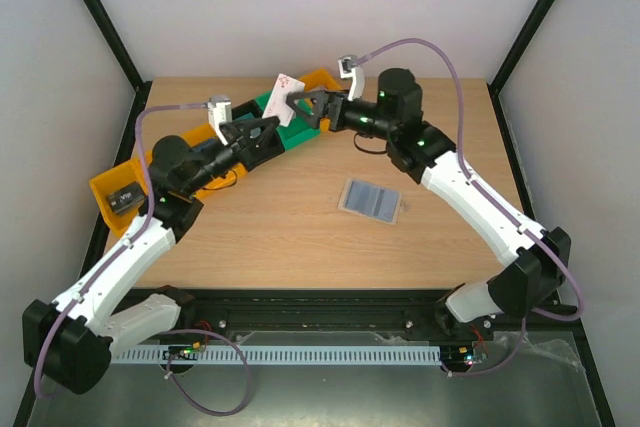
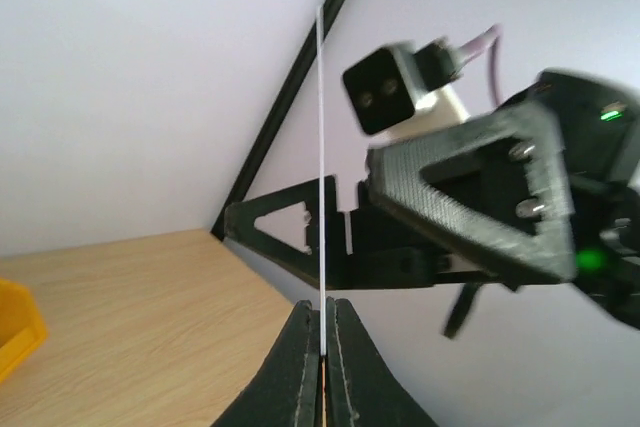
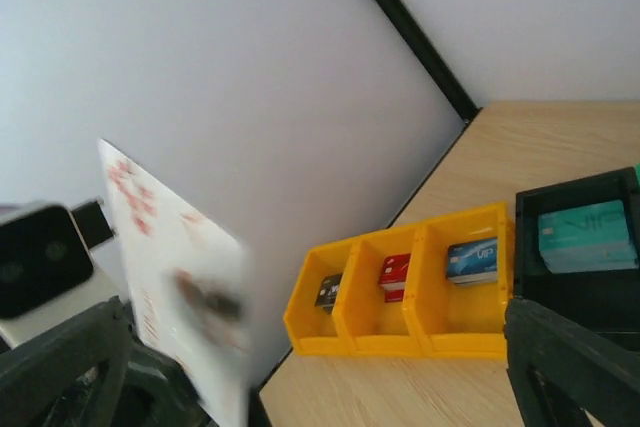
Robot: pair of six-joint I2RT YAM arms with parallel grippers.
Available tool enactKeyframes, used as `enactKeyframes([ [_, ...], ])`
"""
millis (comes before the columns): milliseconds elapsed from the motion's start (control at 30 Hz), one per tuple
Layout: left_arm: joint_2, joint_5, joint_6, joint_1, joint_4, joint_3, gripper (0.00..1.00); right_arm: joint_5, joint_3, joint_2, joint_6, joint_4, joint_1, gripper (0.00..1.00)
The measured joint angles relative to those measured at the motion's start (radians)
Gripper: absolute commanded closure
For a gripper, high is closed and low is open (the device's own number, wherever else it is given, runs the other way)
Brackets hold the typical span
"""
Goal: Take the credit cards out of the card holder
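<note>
One credit card is already out of the card holder, which lies opened flat on the counter, blue-grey pockets up. The card is raised well beyond the holder, toward the far left. The left claw is pinched narrow on the card's lower edge, seen edge-on from the left wrist. The right claw stands wide around the card, its fingers apart from it, so I judge this a handover or a release. Whether more cards sit in the holder's pockets cannot be told; checking them, and setting this card down, seems to be what remains. The card is whitish with pink-red marks, too blurred to read. Farther left of the holder, the yellow bins hold small cards; a blue one shows pale lettering, perhaps "VIP", but I am not sure.
</note>
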Motion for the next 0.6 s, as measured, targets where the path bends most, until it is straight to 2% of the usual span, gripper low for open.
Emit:
enactKeyframes([
  [167,-0.079,0.052,-0.057,0.056,0.026,0.000,0.98,-0.242,-0.124,-0.068,0.032,0.168,-0.072,0.05],
  [267,-0.112,0.072,-0.084,0.082,0.055,-0.012,0.98,-0.319,-0.151,-0.074,0.075,0.273,-0.072,0.22],
  [400,-0.131,0.106,-0.100,0.082,0.080,-0.042,0.98,-0.362,-0.162,-0.068,0.159,0.419,-0.047,0.31],
  [500,-0.131,0.118,-0.105,0.081,0.082,-0.048,0.98,-0.360,-0.161,-0.048,0.204,0.506,-0.012,0.45],
  [600,-0.132,0.123,-0.111,0.081,0.090,-0.049,0.98,-0.356,-0.161,-0.023,0.235,0.564,0.021,0.55],
])
